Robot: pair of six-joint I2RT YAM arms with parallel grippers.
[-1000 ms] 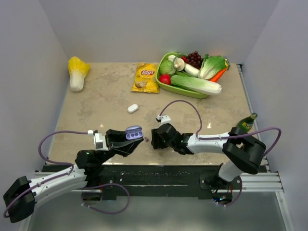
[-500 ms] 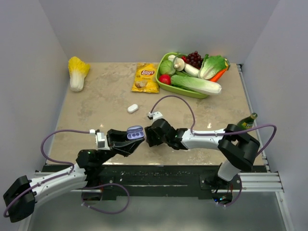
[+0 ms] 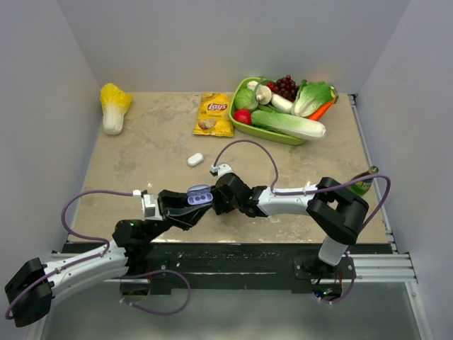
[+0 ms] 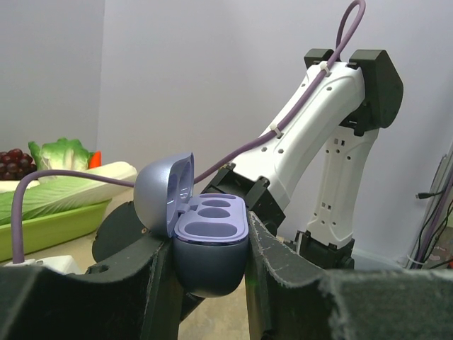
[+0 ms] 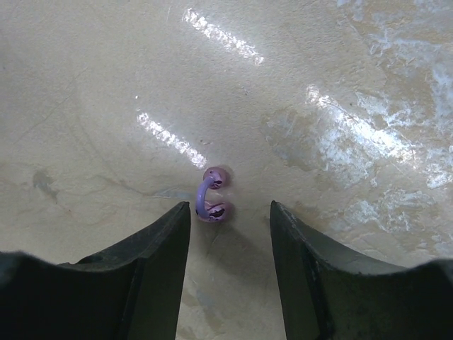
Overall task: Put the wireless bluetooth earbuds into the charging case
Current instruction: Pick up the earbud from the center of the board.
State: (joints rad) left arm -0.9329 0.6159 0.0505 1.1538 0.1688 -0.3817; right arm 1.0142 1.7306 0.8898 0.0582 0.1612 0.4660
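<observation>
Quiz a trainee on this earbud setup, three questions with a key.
1. True or false: the right gripper is open, and the purple earbud lies on the table.
2. The open charging case holds: A) nothing B) one earbud C) two earbuds.
3. Which gripper clamps the case?
Key: 1 true; 2 A; 3 the left gripper.
</observation>
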